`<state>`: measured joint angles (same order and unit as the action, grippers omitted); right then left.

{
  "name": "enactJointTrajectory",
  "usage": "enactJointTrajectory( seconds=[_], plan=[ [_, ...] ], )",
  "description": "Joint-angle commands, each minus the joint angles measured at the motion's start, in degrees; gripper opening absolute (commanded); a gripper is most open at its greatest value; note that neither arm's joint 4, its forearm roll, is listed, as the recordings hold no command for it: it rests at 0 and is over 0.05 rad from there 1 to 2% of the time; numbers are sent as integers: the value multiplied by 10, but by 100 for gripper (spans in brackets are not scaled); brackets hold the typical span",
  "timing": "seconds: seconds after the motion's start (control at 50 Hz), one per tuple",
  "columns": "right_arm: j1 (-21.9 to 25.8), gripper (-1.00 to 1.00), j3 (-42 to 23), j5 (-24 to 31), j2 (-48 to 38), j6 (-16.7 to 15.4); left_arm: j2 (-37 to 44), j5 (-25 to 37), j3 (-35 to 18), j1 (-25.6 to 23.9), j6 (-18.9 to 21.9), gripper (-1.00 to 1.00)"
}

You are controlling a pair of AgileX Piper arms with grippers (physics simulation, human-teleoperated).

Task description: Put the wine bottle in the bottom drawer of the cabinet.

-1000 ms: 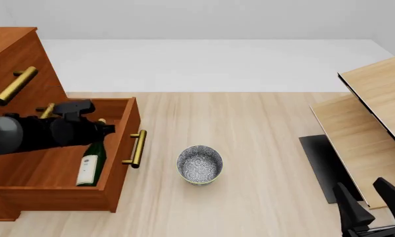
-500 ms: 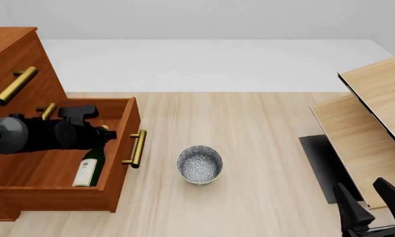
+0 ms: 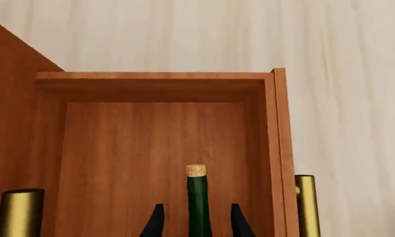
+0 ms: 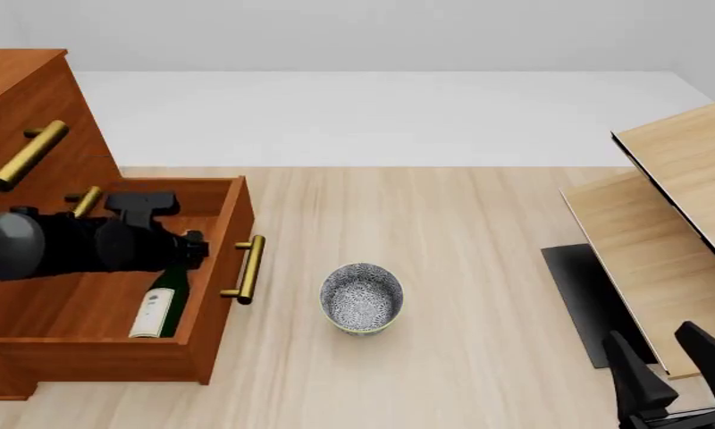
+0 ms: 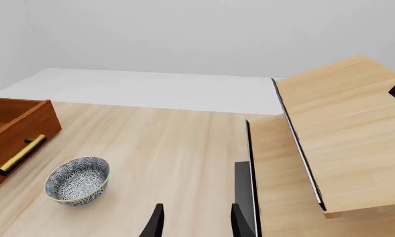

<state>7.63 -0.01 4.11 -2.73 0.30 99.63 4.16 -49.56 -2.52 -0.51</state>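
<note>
The wine bottle (image 4: 155, 308) lies slanted inside the open bottom drawer (image 4: 222, 223) of the reddish-brown cabinet (image 4: 36, 98), with its white label toward the drawer's near end. My left gripper (image 4: 194, 243) hovers over the bottle's neck end. In the left wrist view the green neck (image 3: 198, 207) with its tan cork runs between the fingers, with a gap on each side, so the left gripper (image 3: 197, 226) is open. My right gripper (image 4: 674, 371) stands open and holds nothing at the near right.
A patterned bowl (image 4: 361, 298) sits on the floor just right of the drawer's brass handle (image 4: 248, 268). Pale light-wood furniture (image 4: 679, 179) fills the right side, with a dark panel (image 4: 584, 295) below it. The bowl (image 5: 77, 180) also shows in the right wrist view.
The bottle has settled a little lower and further left in the drawer. My left arm shifted slightly above it. The right arm has not moved.
</note>
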Motion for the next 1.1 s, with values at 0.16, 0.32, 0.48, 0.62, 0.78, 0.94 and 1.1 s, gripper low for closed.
enactJointTrajectory(
  seconds=[0.16,0.32,0.48,0.62,0.78,0.94,1.1],
  plan=[
    [1,100,0,-4,-4,-1,-90,57,-14,-8,12,100],
    [1,100,0,-6,-5,0,-199,126,-30,-24,37,100],
    [2,100,0,-6,-5,0,-336,224,-71,-64,56,100],
    [4,100,0,-5,-2,0,-429,277,-80,-81,82,100],
    [7,100,0,-5,-2,-1,-539,329,-81,-94,80,100],
    [8,100,0,-6,-4,-2,-641,379,-82,-99,84,100],
    [14,100,-13,-9,25,14,-787,337,8,-176,116,100]
  ],
)
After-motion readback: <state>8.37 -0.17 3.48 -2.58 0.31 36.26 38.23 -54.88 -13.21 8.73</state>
